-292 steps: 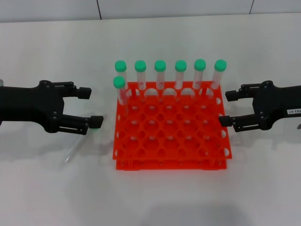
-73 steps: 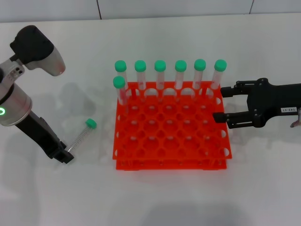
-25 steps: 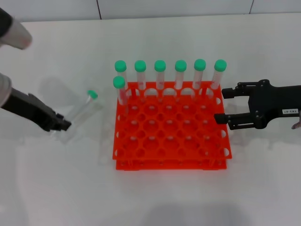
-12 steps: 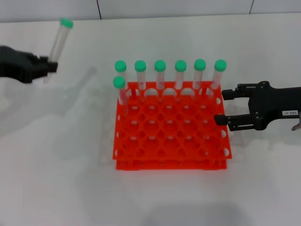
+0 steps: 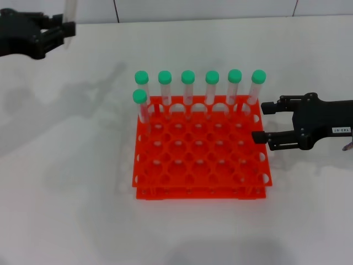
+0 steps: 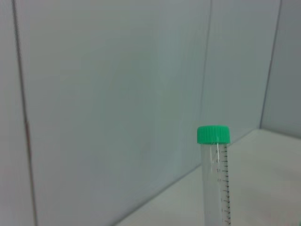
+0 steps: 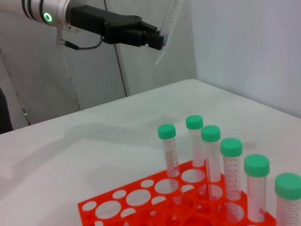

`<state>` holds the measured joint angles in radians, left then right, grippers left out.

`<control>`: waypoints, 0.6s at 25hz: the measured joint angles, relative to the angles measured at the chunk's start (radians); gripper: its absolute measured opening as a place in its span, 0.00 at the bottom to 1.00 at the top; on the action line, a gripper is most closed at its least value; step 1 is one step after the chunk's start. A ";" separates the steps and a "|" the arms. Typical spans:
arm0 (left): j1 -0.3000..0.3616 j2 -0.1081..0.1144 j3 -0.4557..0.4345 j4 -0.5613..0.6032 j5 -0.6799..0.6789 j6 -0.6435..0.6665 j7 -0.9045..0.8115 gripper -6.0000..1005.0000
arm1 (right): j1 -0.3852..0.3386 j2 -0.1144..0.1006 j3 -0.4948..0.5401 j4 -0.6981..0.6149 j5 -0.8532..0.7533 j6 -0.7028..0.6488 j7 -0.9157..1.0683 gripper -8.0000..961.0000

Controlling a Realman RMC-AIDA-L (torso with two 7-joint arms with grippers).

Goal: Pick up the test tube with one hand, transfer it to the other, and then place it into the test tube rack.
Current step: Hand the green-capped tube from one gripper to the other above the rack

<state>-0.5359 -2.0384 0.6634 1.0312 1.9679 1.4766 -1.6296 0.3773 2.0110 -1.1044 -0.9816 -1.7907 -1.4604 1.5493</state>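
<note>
Head view shows the test tube (image 5: pixel 69 16) lifted high off the desk (image 5: pixel 66 182) at the far left, well apart from the test tube rack (image 5: pixel 201 154); only its clear lower part is in frame, the top running past the edge. The left gripper (image 5: pixel 63 28) has its fingers closed on the tube's lower part, holding it roughly upright. In the left wrist view the tube (image 6: pixel 216 179) stands straight with its green cap (image 6: pixel 213 134) uppermost against a pale wall. From the right wrist view the left gripper (image 7: pixel 157 40) hangs high above the desk, the tube (image 7: pixel 168 26) tilted a little in its grip, and a green light (image 7: pixel 47 17) glows on the arm behind it.

The rack sits in the middle of the desk. Seven other green-capped tubes (image 5: pixel 188 91) stand in it: six along the far row and one in the second row at the left end.

The right gripper (image 5: pixel 265 122) waits just beside the rack's right edge, fingers spread apart and holding nothing, a small white label (image 5: pixel 339 130) on its body
</note>
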 joint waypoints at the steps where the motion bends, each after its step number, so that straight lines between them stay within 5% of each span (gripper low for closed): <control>1: -0.005 0.000 0.001 -0.014 -0.013 -0.002 0.017 0.21 | 0.000 0.000 0.000 0.000 0.001 0.000 0.000 0.79; 15: -0.118 -0.026 0.007 -0.253 -0.123 -0.017 0.295 0.22 | 0.002 -0.002 0.001 -0.008 0.002 -0.006 0.000 0.79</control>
<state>-0.6535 -2.0643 0.6701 0.7781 1.8450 1.4594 -1.3351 0.3789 2.0094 -1.1029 -0.9900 -1.7884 -1.4664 1.5493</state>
